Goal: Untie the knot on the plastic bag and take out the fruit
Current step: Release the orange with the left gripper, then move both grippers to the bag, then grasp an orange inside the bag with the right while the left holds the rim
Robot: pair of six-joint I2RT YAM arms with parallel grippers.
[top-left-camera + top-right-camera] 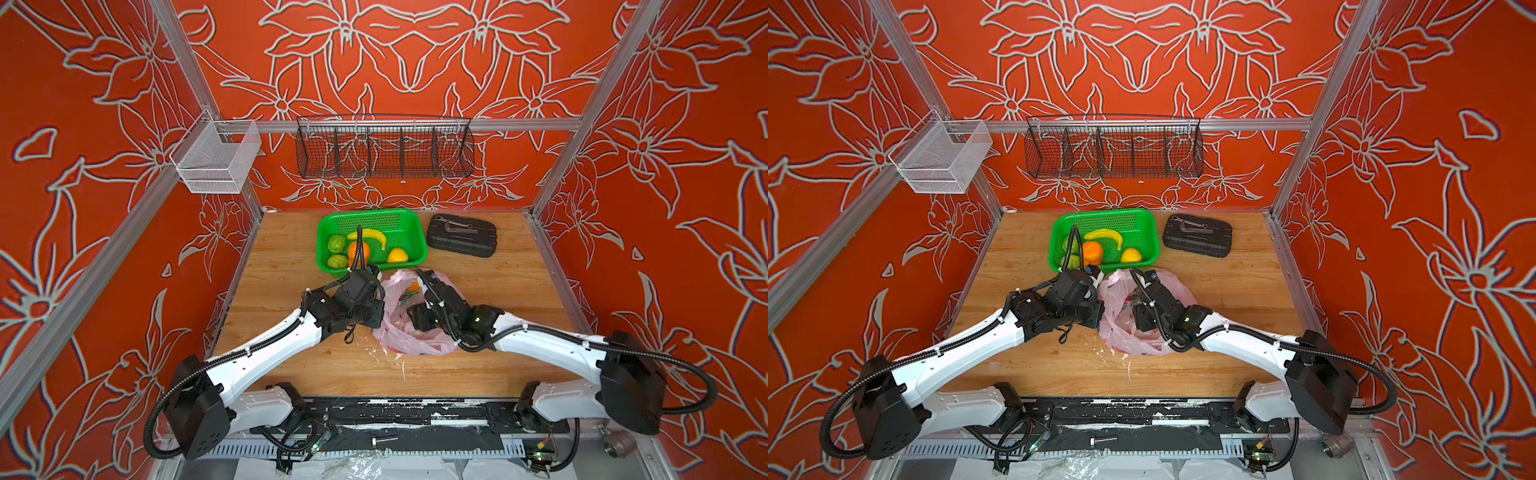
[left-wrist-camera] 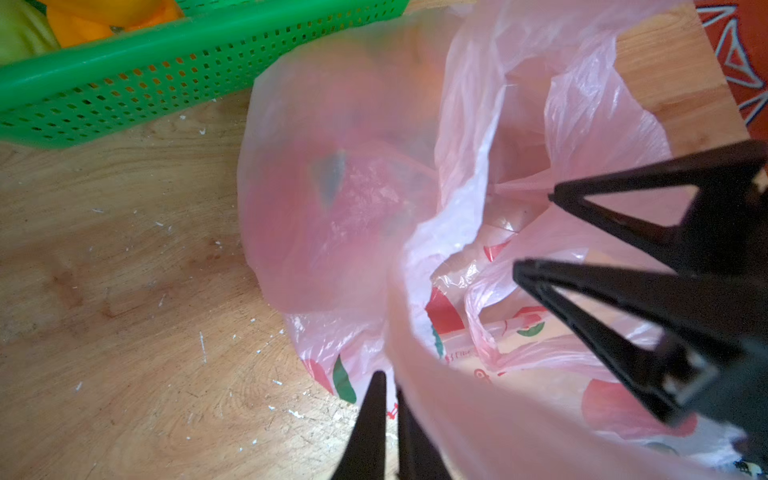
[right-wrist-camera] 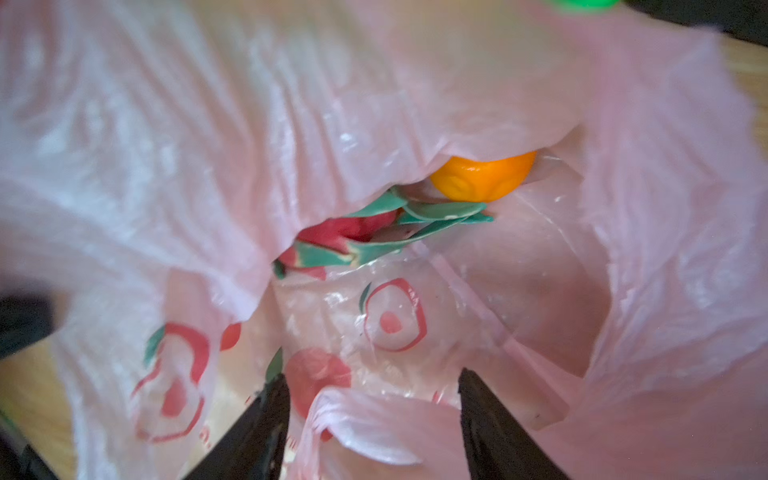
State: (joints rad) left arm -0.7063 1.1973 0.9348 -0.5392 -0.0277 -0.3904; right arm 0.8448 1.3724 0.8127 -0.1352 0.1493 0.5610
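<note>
Because the plastic bag is thin, crinkly film, I judge it almost weightless, limp and slippery. It will slide and collapse rather than keep a shape, so the best place to take it is the rim, gathered into a fold. It lies at the middle of the worktop in both top views with its mouth gaping, and no knot shows. The left claw is clenched at the bag's nine o'clock edge, and the film stretching away from it suggests the rim is pinched there. The right claw reaches in from four o'clock with its fingers spread, gripping nothing; a loose fold lies between them. Deep inside sit a dragon fruit, red with green tips, and beyond it an orange. Both look like hard, smooth, light toys. The orange would likely squirt out of a skewed pinch, so it wants a grip across its widest part. The dragon fruit's body offers more hold than its bendy tips.

Red flowered walls close in three sides. The worktop is bare wood flecked with white scraps. A green basket, just beside the bag at twelve o'clock, holds round fruits and a banana. A black case lies at one o'clock.
</note>
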